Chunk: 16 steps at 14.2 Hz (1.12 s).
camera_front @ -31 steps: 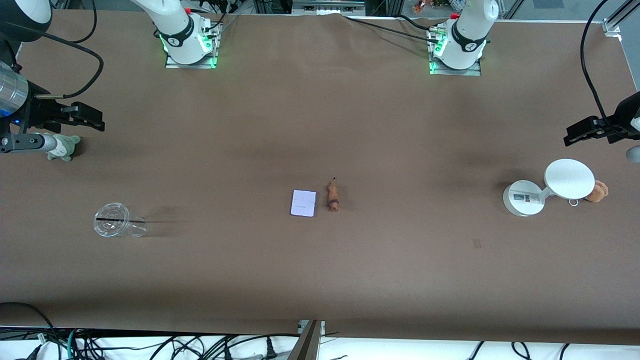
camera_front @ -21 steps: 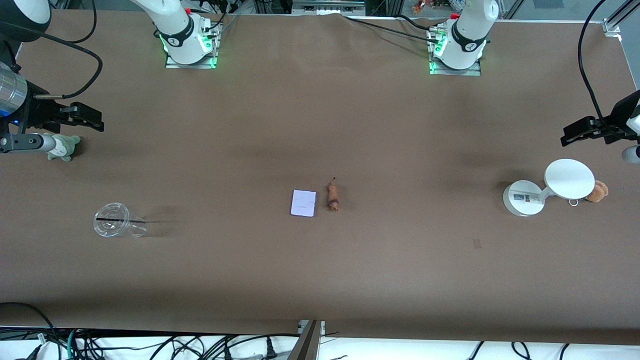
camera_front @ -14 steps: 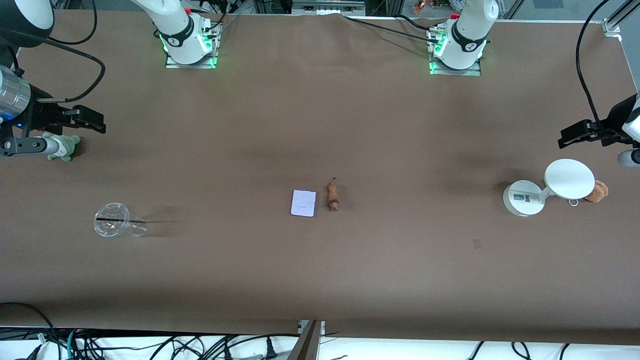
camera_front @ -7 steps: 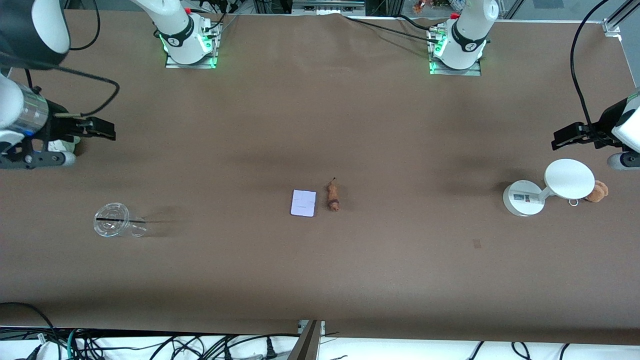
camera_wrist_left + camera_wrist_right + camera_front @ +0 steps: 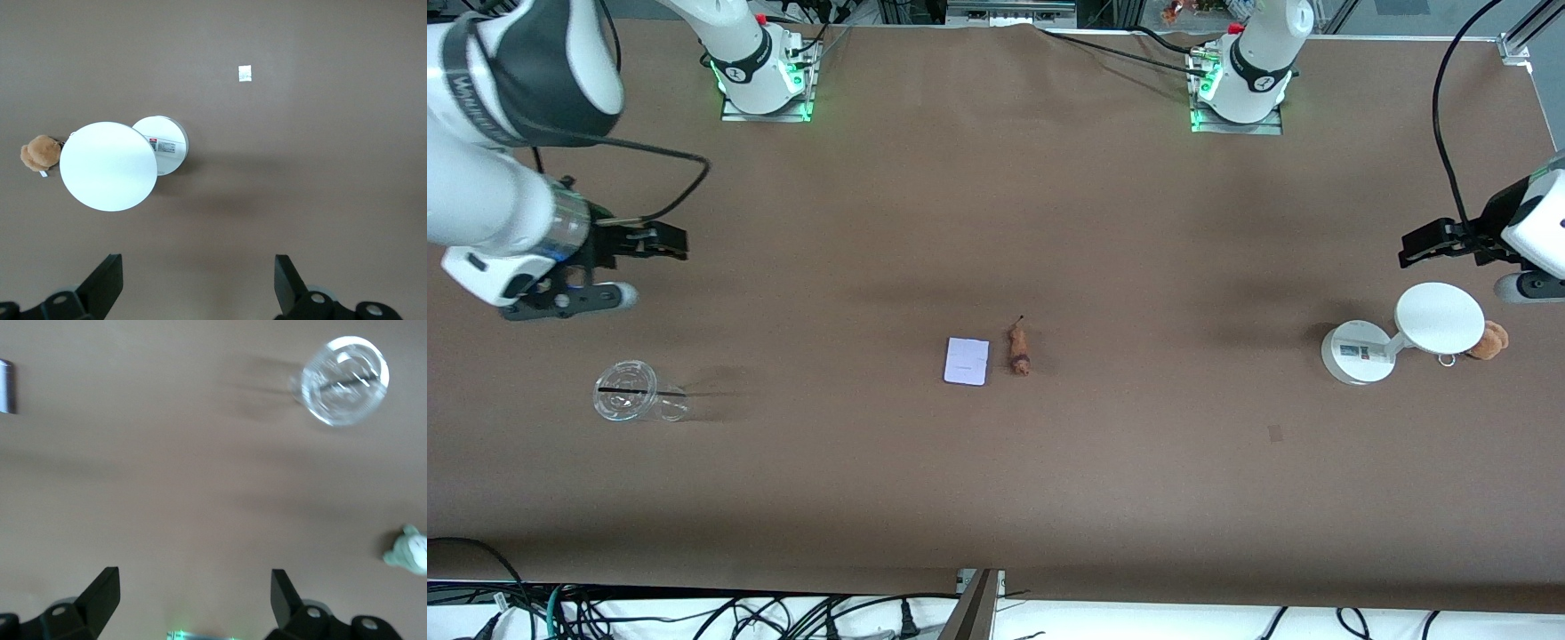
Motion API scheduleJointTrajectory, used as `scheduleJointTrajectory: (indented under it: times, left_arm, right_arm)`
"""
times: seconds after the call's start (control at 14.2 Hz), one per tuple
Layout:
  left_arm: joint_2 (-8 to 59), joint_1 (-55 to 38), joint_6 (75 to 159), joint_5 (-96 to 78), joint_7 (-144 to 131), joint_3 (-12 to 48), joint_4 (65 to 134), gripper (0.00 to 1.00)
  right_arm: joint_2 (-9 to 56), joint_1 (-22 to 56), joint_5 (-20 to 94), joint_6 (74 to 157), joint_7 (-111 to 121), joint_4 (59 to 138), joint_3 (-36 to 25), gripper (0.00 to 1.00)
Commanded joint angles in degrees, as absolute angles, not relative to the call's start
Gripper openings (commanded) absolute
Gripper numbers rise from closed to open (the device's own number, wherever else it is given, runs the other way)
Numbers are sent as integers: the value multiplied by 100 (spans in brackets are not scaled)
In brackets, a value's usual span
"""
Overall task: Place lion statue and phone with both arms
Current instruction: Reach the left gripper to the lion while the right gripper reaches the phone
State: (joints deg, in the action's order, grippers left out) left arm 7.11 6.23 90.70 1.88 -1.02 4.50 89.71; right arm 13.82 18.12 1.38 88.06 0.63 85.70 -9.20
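Note:
The phone (image 5: 967,361), a flat pale lavender-white rectangle, lies on the table's middle. The lion statue (image 5: 1019,349), tiny and orange-brown with a dark head end and thin tail, lies right beside it, toward the left arm's end. My right gripper (image 5: 679,243) is open and empty over bare table near the right arm's end, well short of the phone. My left gripper (image 5: 1408,249) is open and empty over the table beside the white stand (image 5: 1439,318). Both wrist views show open jaws over bare table: the left gripper (image 5: 199,287) and the right gripper (image 5: 193,600). A strip of the phone (image 5: 5,387) shows at the right wrist view's edge.
A clear plastic cup (image 5: 629,400) lies near the right arm's end and shows in the right wrist view (image 5: 343,380). A grey-green plush toy (image 5: 408,550) lies there too, hidden under the arm in the front view. An orange-brown plush toy (image 5: 1490,340) sits by the stand (image 5: 109,165). A small label (image 5: 245,73) lies on the table.
My right arm has swung in from the table's end toward the middle, now covering the grey-green plush. My left gripper has crept slightly toward the middle. Phone and lion statue have not moved.

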Motion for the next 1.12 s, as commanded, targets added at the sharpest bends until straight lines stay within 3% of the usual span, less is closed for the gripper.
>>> scheduleJointTrajectory:
  times: [0.0,0.42,0.63,1.05]
  left_arm:
    - [957,362,9026,123,-184,448,8842,100]
    - [1432,106,9526,-562,-763,720,8842,100]
    - [1730,-113,9886,-598,-1325,922,8833,100]
    - [2354,-1184,10669,-536,-3011,923,8780,100]
  right_arm:
    - [1590,2336,193,9034,-804,8402,-940,100]
    - [2565,3417,202,10535,-2220,8394,-940,100]
    - [2917,3551,220,11231,-2663,8394,-940,100]
    - [3032,3384,220,11399,-2619,8394,-958,100]
